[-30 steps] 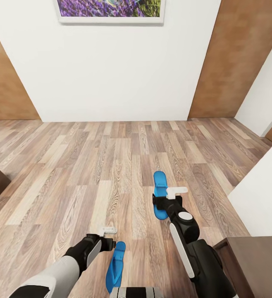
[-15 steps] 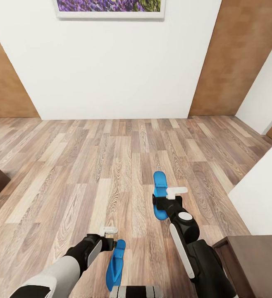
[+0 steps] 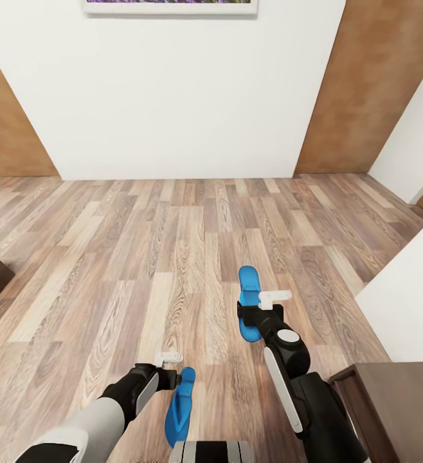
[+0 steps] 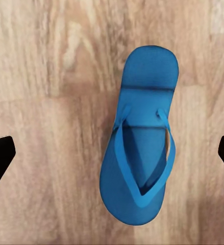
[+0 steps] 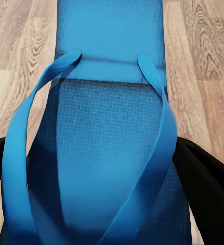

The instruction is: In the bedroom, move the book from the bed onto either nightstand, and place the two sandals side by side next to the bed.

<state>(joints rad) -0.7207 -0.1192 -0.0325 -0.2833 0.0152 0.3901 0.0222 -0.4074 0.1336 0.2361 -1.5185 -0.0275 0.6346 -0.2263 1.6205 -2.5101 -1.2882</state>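
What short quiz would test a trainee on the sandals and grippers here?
1. Pick one: the sandal in the left wrist view lies on: A) the floor; B) the bed; C) a nightstand.
2. True or false: the left gripper is clamped on that sandal.
3. Fill in: in the right wrist view, the right gripper has its dark fingers on either ____ of the other sandal.

Key: 1 A. 2 false: it is open, with its fingers well apart from the sandal. 3 side.
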